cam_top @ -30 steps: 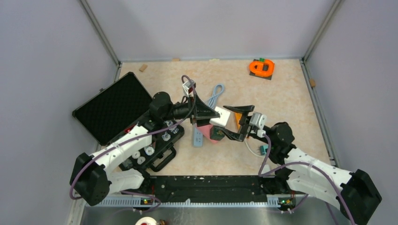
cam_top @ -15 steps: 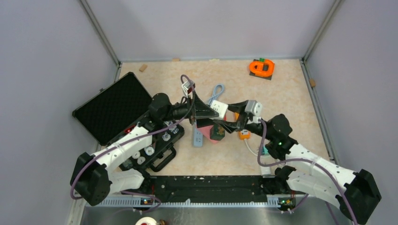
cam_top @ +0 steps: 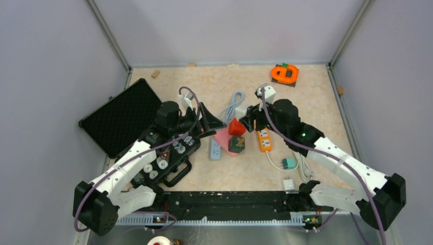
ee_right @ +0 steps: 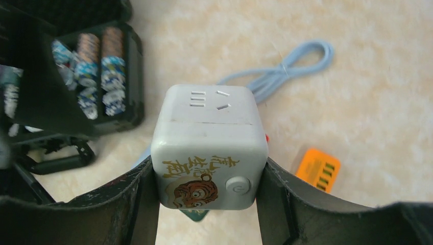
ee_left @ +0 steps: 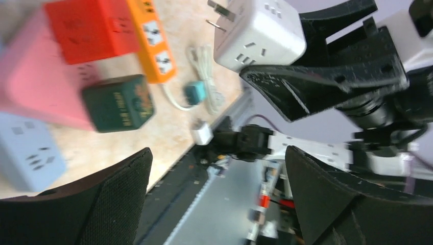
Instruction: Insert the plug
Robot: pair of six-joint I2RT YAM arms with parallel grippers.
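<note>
The white cube plug (ee_right: 209,148) sits clamped between the fingers of my right tool (ee_right: 207,171), held clear of the worktop (ee_right: 367,76), near the blue cable (ee_right: 286,71) and the orange power strip (cam_top: 264,140). My left tool (ee_left: 218,153) gapes wide, holding nothing.

cube plug (ee_right: 209,148): smooth white plastic, slight sheen
worktop (cam_top: 316,112): mottled beige, matt, stone-look
case lid (cam_top: 122,115): black matt foam lining
power strip (cam_top: 264,140): smooth orange plastic
</note>
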